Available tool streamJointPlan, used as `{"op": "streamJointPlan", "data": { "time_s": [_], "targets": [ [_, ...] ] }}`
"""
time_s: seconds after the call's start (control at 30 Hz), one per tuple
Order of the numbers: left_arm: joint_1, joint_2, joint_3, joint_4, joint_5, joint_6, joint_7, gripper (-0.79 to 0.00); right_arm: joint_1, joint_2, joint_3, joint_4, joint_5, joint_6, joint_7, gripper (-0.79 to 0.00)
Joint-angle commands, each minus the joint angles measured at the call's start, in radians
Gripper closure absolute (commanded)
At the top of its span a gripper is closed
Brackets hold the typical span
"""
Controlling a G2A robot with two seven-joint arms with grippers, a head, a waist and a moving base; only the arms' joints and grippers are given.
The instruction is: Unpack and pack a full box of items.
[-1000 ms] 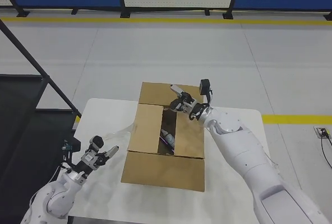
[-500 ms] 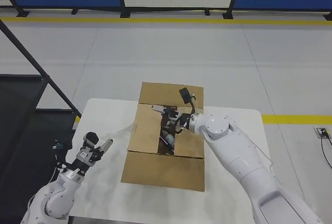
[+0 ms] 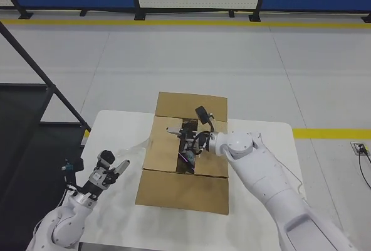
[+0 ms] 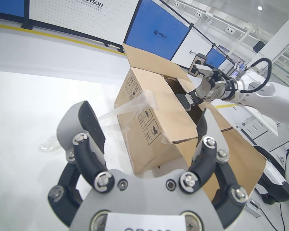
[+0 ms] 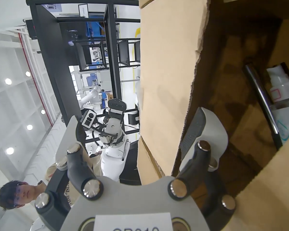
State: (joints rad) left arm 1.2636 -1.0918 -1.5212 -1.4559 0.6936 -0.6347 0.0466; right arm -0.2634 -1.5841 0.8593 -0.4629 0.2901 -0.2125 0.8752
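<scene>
A brown cardboard box [image 3: 173,188] stands mid-table with its top flaps partly spread, also seen as the box [image 4: 147,118]. My right gripper [image 3: 182,135] is open at the slot between the flaps. It straddles the torn edge of the left flap [image 5: 166,73], one finger inside the box and one outside. Down in the box lie a white spray bottle [image 5: 281,97] and a thin dark rod [image 5: 262,97]; a bottle [image 3: 187,155] shows through the gap. My left gripper [image 3: 115,161] hangs open and empty over the table, left of the box.
The white table [image 3: 116,132] carries crumpled clear plastic [image 4: 47,144] near the box's left side. A loose strip of clear tape [image 4: 134,106] sticks off the box wall. A black metal frame [image 3: 22,50] stands beyond the table's left edge.
My right gripper has swung from the box's far flap down and leftward to the centre slot, onto the left flap's edge. My left gripper has shifted only slightly.
</scene>
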Motion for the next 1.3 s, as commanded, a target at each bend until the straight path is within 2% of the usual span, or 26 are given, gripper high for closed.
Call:
{"op": "streamJointPlan", "data": {
  "time_s": [0.0, 0.2, 0.5, 1.03, 1.27],
  "targets": [
    [0.005, 0.000, 0.002, -0.008, 0.003, -0.003, 0.000, -0.785, 0.003, -0.002, 0.014, 0.018, 0.032, -0.037, 0.023, -0.785],
    [0.013, 0.000, 0.009, -0.042, 0.018, -0.021, -0.014, -0.785, 0.006, -0.003, 0.059, 0.063, 0.119, -0.120, 0.084, -0.785],
    [0.030, 0.003, 0.033, -0.104, 0.088, -0.054, -0.072, -0.785, 0.019, -0.024, 0.073, 0.070, 0.168, -0.161, 0.109, -0.785],
    [-0.070, -0.018, 0.159, -0.078, 0.196, 0.055, -0.086, -0.785, 0.095, -0.075, 0.045, 0.121, 0.147, -0.189, 0.140, -0.785],
    [-0.110, -0.030, 0.203, -0.057, 0.284, 0.142, -0.027, -0.785, 0.122, -0.090, 0.036, 0.151, 0.123, -0.232, 0.163, -0.785]
  ]
}}
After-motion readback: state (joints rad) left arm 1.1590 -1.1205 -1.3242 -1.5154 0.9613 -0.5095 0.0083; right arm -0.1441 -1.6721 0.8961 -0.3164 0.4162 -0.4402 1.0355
